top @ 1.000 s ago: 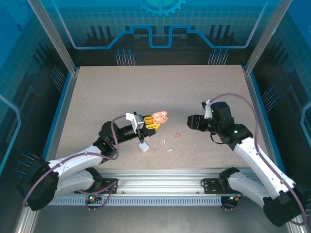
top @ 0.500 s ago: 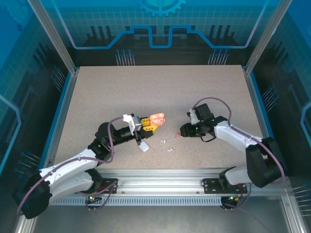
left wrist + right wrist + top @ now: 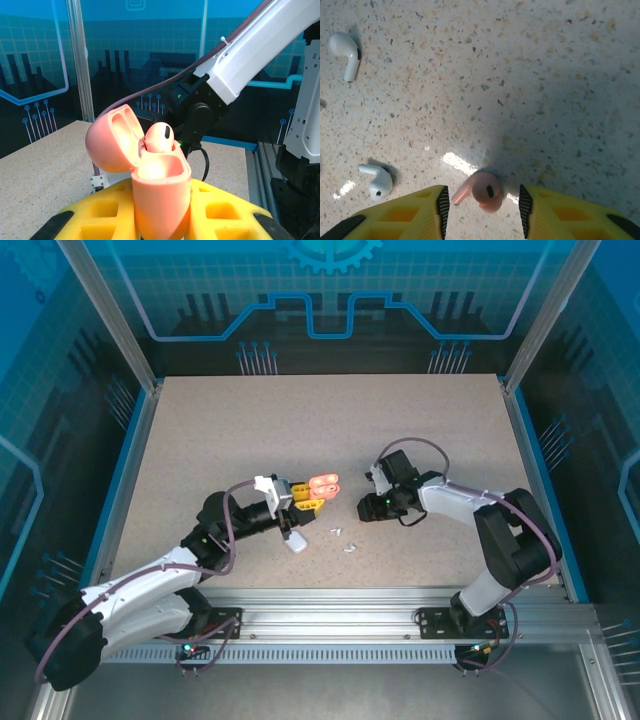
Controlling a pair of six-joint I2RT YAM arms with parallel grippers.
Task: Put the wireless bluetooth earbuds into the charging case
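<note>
Right end effector [image 3: 482, 204] has swung in, jaws narrowing either side of the loose pink earbud [image 3: 487, 192] on the counter [image 3: 545, 75], no grip yet. Left end effector [image 3: 306, 497] clamps the open pink case [image 3: 161, 192].

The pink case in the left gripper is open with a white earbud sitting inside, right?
Not quite. The earbud sitting inside is pink, not white; the left wrist view shows it. The rest is right: the pink case is open, in the left gripper.
</note>
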